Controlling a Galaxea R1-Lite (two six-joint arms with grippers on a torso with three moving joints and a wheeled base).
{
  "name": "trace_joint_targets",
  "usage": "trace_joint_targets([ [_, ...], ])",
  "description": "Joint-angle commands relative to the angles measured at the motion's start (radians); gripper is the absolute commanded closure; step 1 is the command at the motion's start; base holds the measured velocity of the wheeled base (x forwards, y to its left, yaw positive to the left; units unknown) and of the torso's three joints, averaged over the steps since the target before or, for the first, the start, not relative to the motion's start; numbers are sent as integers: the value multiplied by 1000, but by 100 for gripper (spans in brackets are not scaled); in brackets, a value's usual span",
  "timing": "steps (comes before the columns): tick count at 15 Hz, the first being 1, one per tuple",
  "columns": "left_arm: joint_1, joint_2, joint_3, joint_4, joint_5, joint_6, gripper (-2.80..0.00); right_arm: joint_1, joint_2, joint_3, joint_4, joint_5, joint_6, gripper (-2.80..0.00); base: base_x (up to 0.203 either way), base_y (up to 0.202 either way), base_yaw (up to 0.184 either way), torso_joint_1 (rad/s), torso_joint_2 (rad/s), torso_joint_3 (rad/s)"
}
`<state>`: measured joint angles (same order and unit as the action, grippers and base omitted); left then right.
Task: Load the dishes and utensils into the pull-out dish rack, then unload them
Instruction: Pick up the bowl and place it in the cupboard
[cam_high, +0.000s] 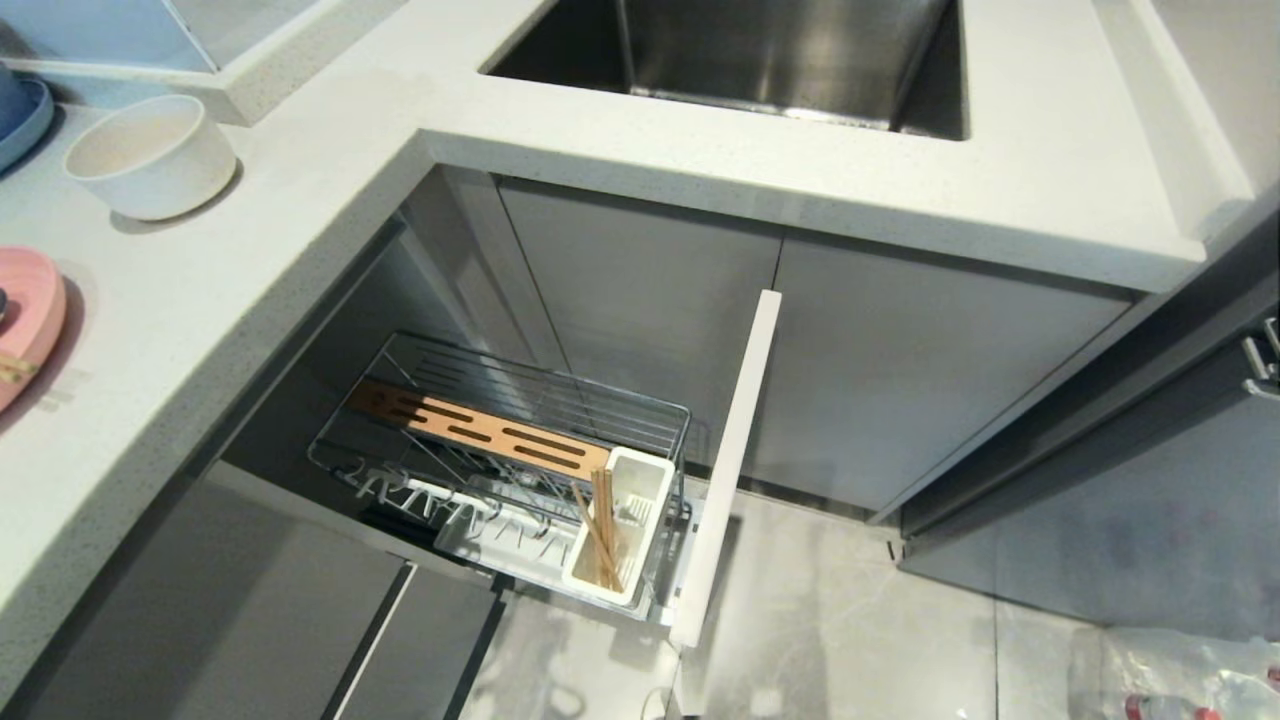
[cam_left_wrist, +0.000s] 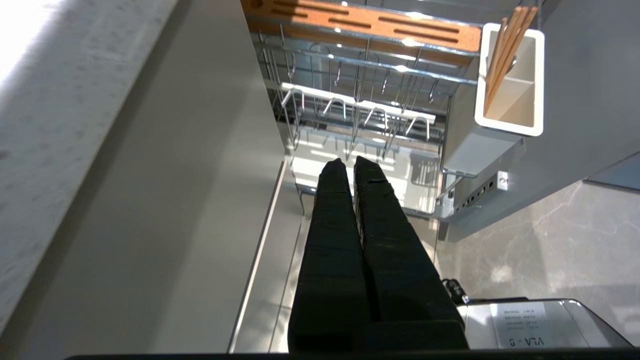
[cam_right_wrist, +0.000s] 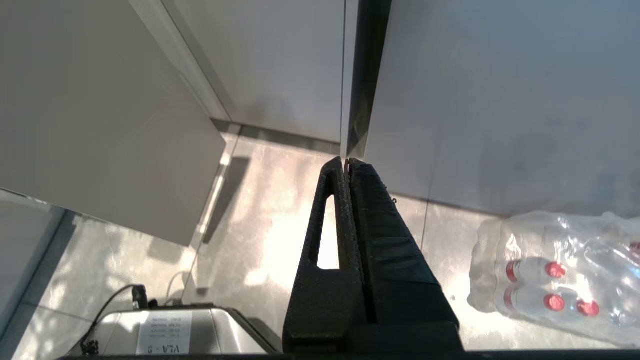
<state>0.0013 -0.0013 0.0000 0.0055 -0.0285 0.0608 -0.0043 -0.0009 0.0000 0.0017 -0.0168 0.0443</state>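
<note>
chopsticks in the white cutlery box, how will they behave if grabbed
The chopsticks look thin, wooden and stiff, so probably light. They lean loosely in the cutlery box, so one may slide or splay if pinched. Being slim, they would likely roll on the countertop.

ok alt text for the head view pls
A pull-out dish rack stands open below a white countertop, with wooden chopsticks upright in its white cutlery box. A cream bowl and pink plate sit on the counter; no hand shows.
</note>
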Motion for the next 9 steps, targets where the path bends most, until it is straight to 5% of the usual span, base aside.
trace_joint_targets([
  [1, 0, 0, 0, 1, -1, 2, 0, 0, 1, 2, 0, 0, 0, 0, 0, 0, 0, -1, 3, -190],
  [6, 0, 0, 0, -1, 1, -7, 0, 0, 1, 2, 0, 0, 0, 0, 0, 0, 0, -1, 1, -85],
  [9, 0, -1, -42, -136, 10, 1, 0, 0, 1, 2, 1, 0, 0, 0, 0, 0, 0, 0, 0, 0],
])
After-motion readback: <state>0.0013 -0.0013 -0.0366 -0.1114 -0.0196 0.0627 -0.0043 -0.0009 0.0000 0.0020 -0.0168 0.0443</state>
